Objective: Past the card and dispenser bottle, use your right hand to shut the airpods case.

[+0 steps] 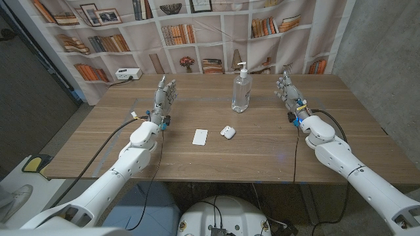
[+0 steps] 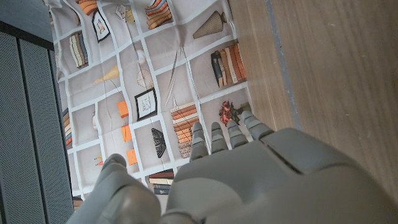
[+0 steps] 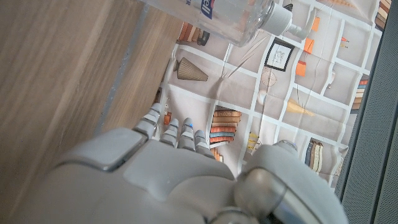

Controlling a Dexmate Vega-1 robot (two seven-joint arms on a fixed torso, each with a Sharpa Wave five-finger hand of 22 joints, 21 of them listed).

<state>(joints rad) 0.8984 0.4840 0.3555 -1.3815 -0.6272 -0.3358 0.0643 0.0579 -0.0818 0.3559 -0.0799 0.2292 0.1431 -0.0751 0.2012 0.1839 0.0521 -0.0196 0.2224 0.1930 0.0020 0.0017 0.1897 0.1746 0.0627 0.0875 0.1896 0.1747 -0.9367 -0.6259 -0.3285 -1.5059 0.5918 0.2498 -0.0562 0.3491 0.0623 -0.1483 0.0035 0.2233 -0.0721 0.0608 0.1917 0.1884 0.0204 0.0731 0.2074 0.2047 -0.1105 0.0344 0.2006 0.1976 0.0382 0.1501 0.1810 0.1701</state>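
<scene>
A small white airpods case (image 1: 227,132) sits near the table's middle with its lid up. Just to its left lies a white card (image 1: 200,136). Behind them stands a clear dispenser bottle (image 1: 241,92) with a white pump, which also crosses the right wrist view (image 3: 224,15). My right hand (image 1: 289,90) points forward above the right side of the table, fingers apart, holding nothing, well clear of the case. My left hand (image 1: 164,96) points the same way at the left, fingers spread and empty. Both hands' palms fill the lower part of the wrist views (image 2: 249,180) (image 3: 155,180).
The wooden table (image 1: 341,118) runs back to a bookshelf-print backdrop (image 1: 197,33). A white power strip (image 1: 127,73) sits at the far left corner. Black cables run along both forearms.
</scene>
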